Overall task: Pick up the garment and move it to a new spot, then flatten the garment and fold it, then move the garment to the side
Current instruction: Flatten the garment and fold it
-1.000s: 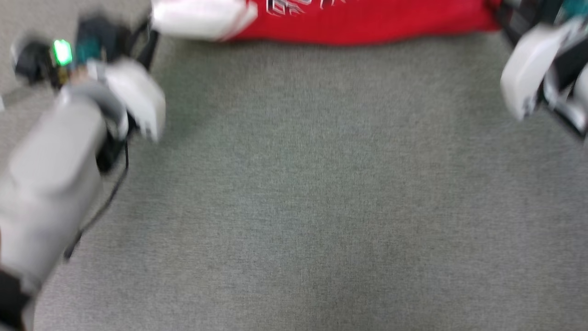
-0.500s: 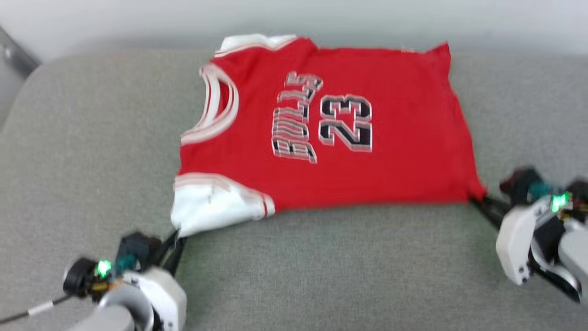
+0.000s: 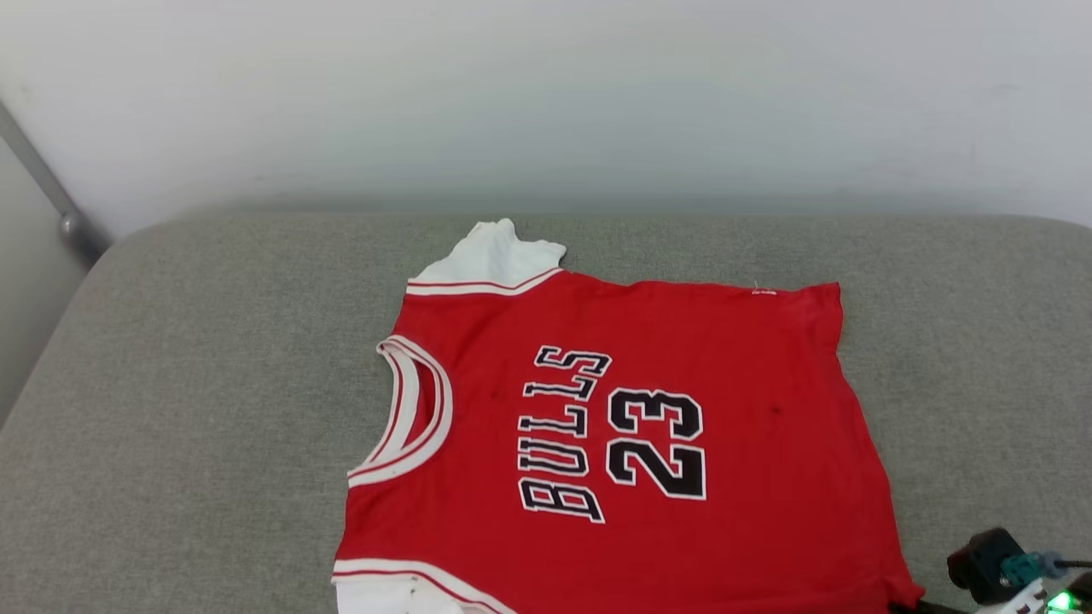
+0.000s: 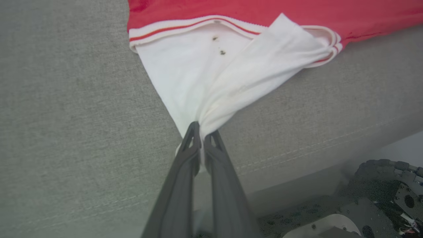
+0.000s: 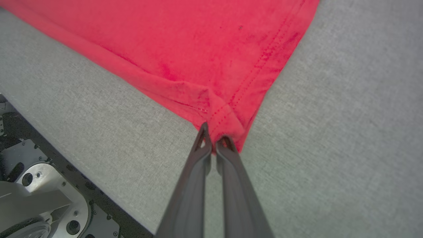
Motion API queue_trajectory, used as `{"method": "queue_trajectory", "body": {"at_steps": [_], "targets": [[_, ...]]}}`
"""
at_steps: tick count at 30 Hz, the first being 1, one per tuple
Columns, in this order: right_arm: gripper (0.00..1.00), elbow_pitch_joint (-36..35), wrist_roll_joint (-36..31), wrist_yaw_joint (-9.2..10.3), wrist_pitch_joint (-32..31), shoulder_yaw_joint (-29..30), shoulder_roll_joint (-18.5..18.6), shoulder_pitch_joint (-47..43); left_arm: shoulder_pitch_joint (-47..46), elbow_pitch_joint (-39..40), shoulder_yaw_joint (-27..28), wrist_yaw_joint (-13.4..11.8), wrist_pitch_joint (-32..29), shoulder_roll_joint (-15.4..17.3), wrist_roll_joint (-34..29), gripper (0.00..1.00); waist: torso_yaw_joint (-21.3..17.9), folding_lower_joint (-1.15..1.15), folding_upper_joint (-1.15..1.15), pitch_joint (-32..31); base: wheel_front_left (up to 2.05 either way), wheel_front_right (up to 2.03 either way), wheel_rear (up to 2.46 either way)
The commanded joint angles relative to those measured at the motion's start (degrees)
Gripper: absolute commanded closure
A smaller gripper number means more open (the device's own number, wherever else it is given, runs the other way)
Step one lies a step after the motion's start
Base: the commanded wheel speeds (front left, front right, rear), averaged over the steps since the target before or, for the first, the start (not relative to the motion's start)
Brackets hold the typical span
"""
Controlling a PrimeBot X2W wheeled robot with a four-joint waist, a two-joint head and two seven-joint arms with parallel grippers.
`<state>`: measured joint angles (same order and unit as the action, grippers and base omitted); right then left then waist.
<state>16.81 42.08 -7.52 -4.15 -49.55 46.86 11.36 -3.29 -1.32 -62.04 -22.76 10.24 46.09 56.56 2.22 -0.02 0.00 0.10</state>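
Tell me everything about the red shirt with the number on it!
The garment is a soft-looking red jersey T-shirt with white short sleeves, a red-and-white striped collar and black, white-edged "BULLS" and "23". It lies spread flat, print up, collar toward the robot's left, on a grey fabric cushion. A few small dark spots mark it. The left gripper pinches the tip of the near white sleeve; the right gripper pinches a red hem corner.

Grey fabric cushion [image 3: 213, 384], pale wall [image 3: 546, 102], metal pole [image 3: 75, 232] at left.
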Motion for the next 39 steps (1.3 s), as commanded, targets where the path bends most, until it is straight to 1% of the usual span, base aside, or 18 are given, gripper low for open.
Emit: {"method": "queue_trajectory", "body": {"at_steps": [1,4,9,13,15,18,23,27,32,36,39], "targets": [[1.0,-0.48,-0.33,0.06,-0.4,0.85,0.32,-1.51,0.79,0.21,0.13,-0.38,0.07,0.32,0.34,1.0,-0.22,0.02,0.0,-0.93,0.0,0.0,0.0],[1.0,-2.9,-1.32,0.06,-1.97,4.7,0.01,-7.06,2.96,1.02,-1.08,-0.85,-0.6,0.89,0.68,1.0,-0.31,0.02,0.0,-1.49,0.0,0.0,0.0],[1.0,-6.91,-3.8,0.06,-5.07,11.09,-1.42,-14.12,4.24,2.03,-2.52,-0.38,-2.07,1.08,1.04,1.0,-0.37,0.02,0.0,-1.89,0.0,0.0,0.0],[1.0,-9.62,-6.03,0.06,-7.43,16.47,-2.79,-17.05,2.34,1.93,-2.46,-0.09,-2.31,0.66,0.21,1.0,-0.14,0.02,0.0,-1.76,0.0,0.0,0.0],[1.0,-10.95,-8.16,0.06,-7.93,19.04,-3.52,-17.9,0.77,1.59,-2.45,0.36,-2.54,0.91,-0.74,1.0,0.1,0.02,0.0,-1.56,0.0,0.0,0.0],[1.0,-13.2,-9.65,0.05,-8.97,22.57,-5.27,-19.13,-2.45,1.03,-2.18,1.06,-3.17,1.49,-2.75,1.0,0.36,0.02,0.0,-1.19,0.0,0.0,0.0],[1.0,-16.62,-11.91,0.05,-10.79,27.4,-6.97,-19.52,-10.14,0.23,-2.32,3.7,-6.15,2.07,-6.74,1.0,0.4,0.02,0.0,-0.33,0.0,0.0,0.0],[1.0,-19.04,-12.9,0.05,-12.17,29.67,-7.63,-17.76,-16.87,-0.69,-2.33,6.18,-9.23,1.39,-9.39,1.0,-0.41,0.02,0.0,1.13,0.0,0.0,0.0],[1.0,-20.21,-13.34,0.05,-13.75,30.1,-7.83,-13.05,-24.72,-3.18,-1.81,9.46,-12.14,0.76,-12.09,1.0,-2.08,0.02,0.0,4.75,0.0,0.0,0.0],[1.0,-18.72,-13.45,0.06,-13.95,29.21,-7.92,-8.79,-30.36,-6.29,-1.49,12.37,-13.74,0.02,-13.62,1.0,-2.88,0.02,0.0,7.9,0.0,0.0,0.0],[1.0,-16.75,-13.29,0.06,-14.38,28.14,-7.81,-5.54,-33.56,-8.83,-1.64,14.6,-14.65,-1.16,-14.25,1.0,-3.29,0.02,0.0,10.15,0.0,0.0,0.0]]}}
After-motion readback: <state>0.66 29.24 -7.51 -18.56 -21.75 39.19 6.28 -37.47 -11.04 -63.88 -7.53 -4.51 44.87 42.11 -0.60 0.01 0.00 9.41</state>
